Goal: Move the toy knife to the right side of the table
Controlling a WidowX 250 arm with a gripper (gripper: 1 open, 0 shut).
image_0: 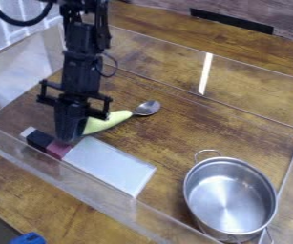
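The toy spoon (115,118) has a yellow-green handle and a short rounded silver tip that points right. It hangs tilted just above the table (175,133), left of centre. My gripper (73,129) comes down from above and is shut on the left end of the spoon's handle. The black fingers hide that end of the handle.
A wide flat grey cleaver (108,164) with a black-and-maroon handle (43,143) lies right below the gripper, near the front wall. A steel pot (232,198) stands at the front right. Low clear acrylic walls (238,71) ring the tabletop.
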